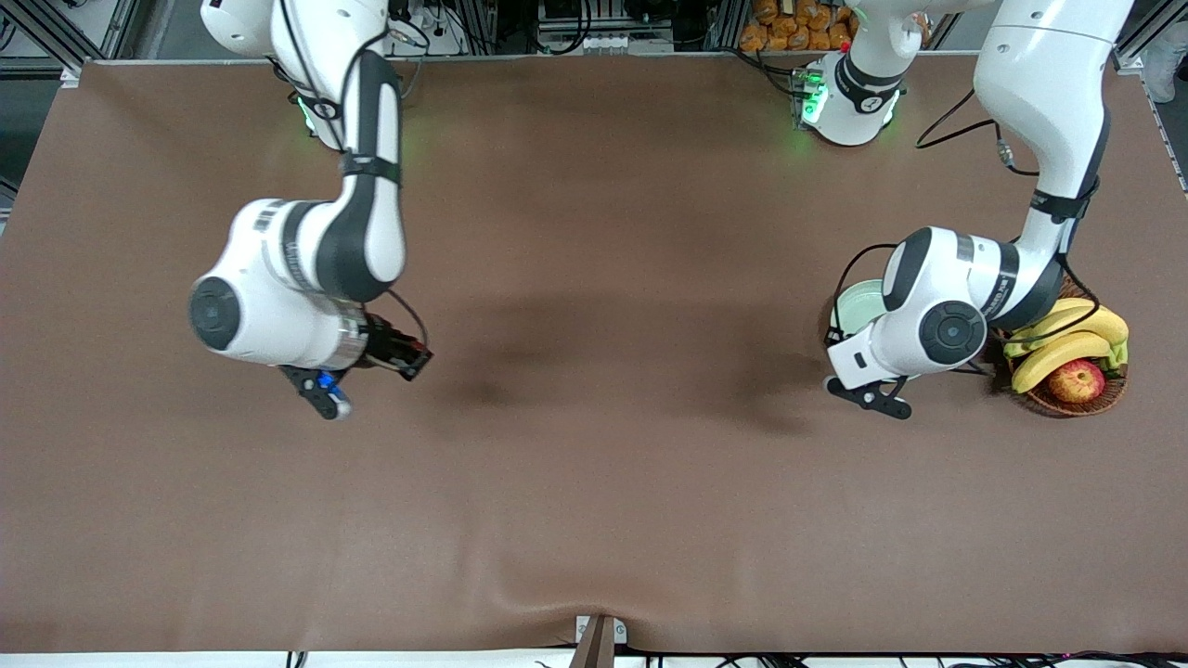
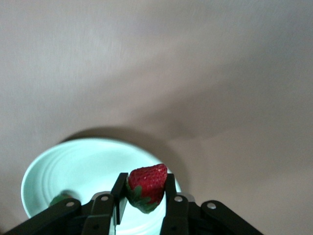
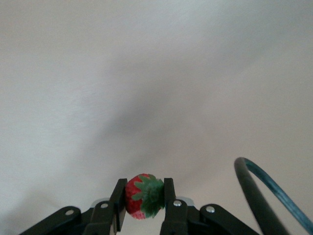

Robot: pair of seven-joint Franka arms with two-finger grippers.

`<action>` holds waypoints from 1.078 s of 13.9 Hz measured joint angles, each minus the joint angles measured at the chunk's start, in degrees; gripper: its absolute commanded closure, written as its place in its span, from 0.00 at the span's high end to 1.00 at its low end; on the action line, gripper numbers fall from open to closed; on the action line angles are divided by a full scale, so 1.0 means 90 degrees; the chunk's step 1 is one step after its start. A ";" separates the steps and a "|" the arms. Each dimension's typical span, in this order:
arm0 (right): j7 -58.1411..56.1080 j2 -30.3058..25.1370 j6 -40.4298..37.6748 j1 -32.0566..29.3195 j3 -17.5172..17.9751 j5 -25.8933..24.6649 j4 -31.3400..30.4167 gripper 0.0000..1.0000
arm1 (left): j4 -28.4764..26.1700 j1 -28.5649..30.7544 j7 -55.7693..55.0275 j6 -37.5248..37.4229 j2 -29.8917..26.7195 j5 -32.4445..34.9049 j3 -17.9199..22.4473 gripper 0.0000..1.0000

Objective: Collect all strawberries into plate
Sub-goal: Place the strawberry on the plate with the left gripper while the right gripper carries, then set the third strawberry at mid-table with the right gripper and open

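My left gripper is shut on a red strawberry with a green cap, held over the rim of the pale mint-green plate. A dark green bit lies in the plate; what it is I cannot tell. In the front view the left arm covers most of the plate, and the left gripper hangs at its edge. My right gripper is shut on another strawberry, cap outward, over bare brown cloth. In the front view the right gripper is toward the right arm's end of the table.
A brown wicker basket with bananas and a red-yellow apple stands beside the plate, at the left arm's end. A blue-black cable loops by the right gripper. Brown cloth covers the table.
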 measured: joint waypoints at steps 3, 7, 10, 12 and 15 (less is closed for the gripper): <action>0.1329 0.0014 0.1119 -0.0043 0.0971 0.0007 0.0398 0.00 | -0.0237 0.0649 0.0648 0.0000 -0.0012 0.0000 -0.0126 0.18; 0.2710 0.0042 0.2202 -0.0184 0.2141 0.0006 0.0796 0.00 | -0.0310 0.0993 0.0916 0.0048 0.0169 0.0000 -0.0152 0.45; 0.3260 0.0052 0.2861 -0.0117 0.2873 -0.0028 0.0933 0.00 | -0.0310 0.0995 0.0900 0.0123 0.0313 -0.0002 -0.0191 1.00; 0.3442 0.0137 0.3312 0.0044 0.3287 -0.0050 0.0931 0.00 | -0.0308 0.0996 0.0881 0.0148 0.0334 -0.0017 -0.0201 1.00; 0.3689 0.0393 0.3574 0.0265 0.3509 -0.0051 0.0931 0.00 | -0.0228 0.0991 0.0873 0.0194 0.0334 -0.0020 -0.0226 1.00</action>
